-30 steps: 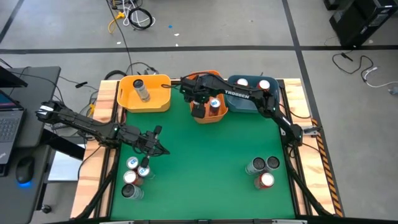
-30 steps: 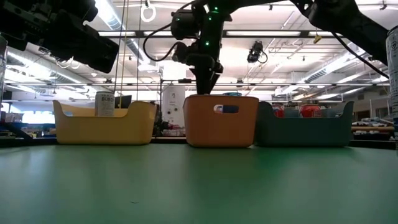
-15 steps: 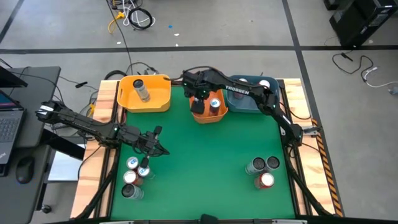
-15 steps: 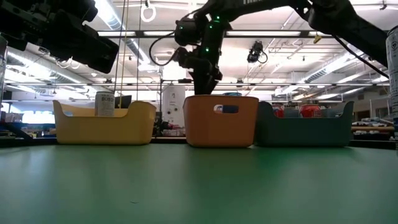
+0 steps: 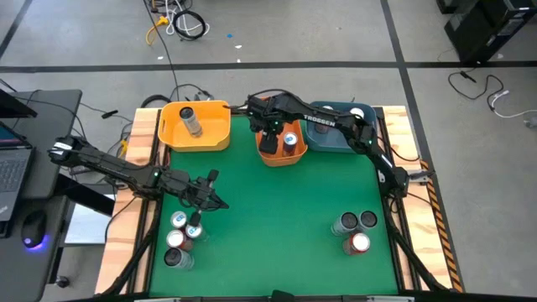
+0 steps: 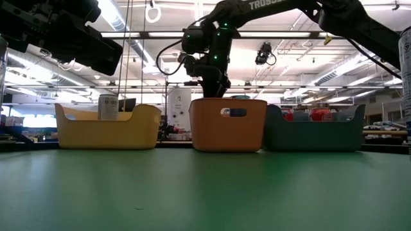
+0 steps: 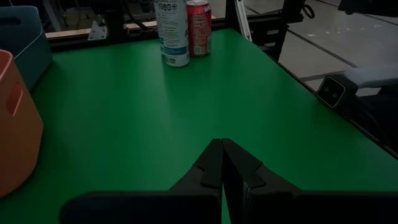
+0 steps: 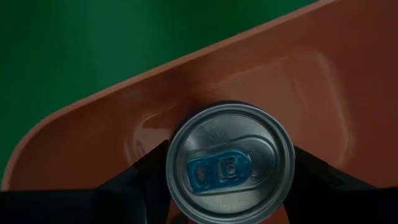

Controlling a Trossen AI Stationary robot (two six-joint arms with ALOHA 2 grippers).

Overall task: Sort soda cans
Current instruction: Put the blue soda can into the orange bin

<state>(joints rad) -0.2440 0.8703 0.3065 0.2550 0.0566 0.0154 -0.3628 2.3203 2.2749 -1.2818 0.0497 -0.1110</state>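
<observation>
Two clusters of soda cans stand at the near end of the green counter (image 5: 268, 218): three or so at the near left (image 5: 178, 239), three at the near right (image 5: 355, 229). Left hand (image 5: 220, 204) hovers just beyond the left cluster, fingers pressed together, holding nothing; its wrist view shows a white-and-blue can (image 7: 172, 31) and a red can (image 7: 199, 27) upright, side by side, at the far edge of the green.

Far end, three bins in a row: yellow bin (image 5: 216, 136) on the left with one dark grey can (image 5: 192, 122) upright inside, orange bin (image 5: 277, 157) in the middle, blue bin (image 5: 323, 144) on the right with red cans (image 5: 356, 114) in it.

Right hand (image 5: 268, 134) sits over the orange bin. Its wrist view shows a silver-topped can with a blue tab (image 8: 229, 165) upright in the bin between the two fingers; can't tell whether they're pinching it or standing clear.
</observation>
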